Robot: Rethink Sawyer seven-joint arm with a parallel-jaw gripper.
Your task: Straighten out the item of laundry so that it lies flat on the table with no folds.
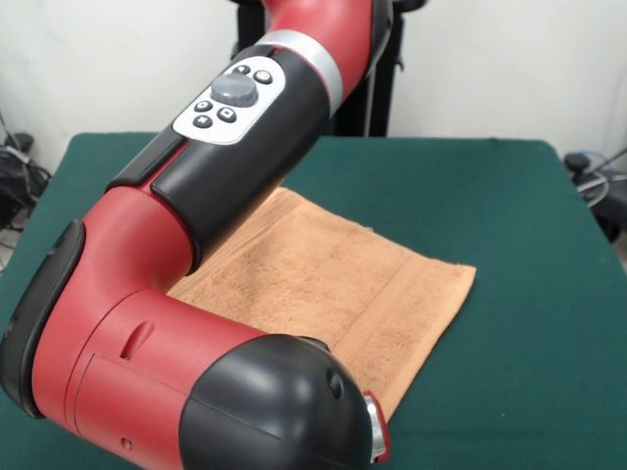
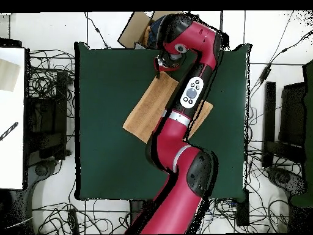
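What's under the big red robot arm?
The orange towel lies under the arm, on the green table. The arm covers part of the towel, so any folds there cannot be seen.

I see a peach-orange terry-cloth hand towel (image 1: 333, 279), with a woven band stripe of the same orange toward its 3 o'clock edge in the front view. It lies on a dark green felt-topped table (image 1: 509, 196). The glossy red and black robot arm (image 1: 196, 245) has a silver ring and a light grey button panel (image 1: 227, 98) with dark buttons. The gripper (image 2: 164, 63) at 12 o'clock overhead looks reddish, I think.
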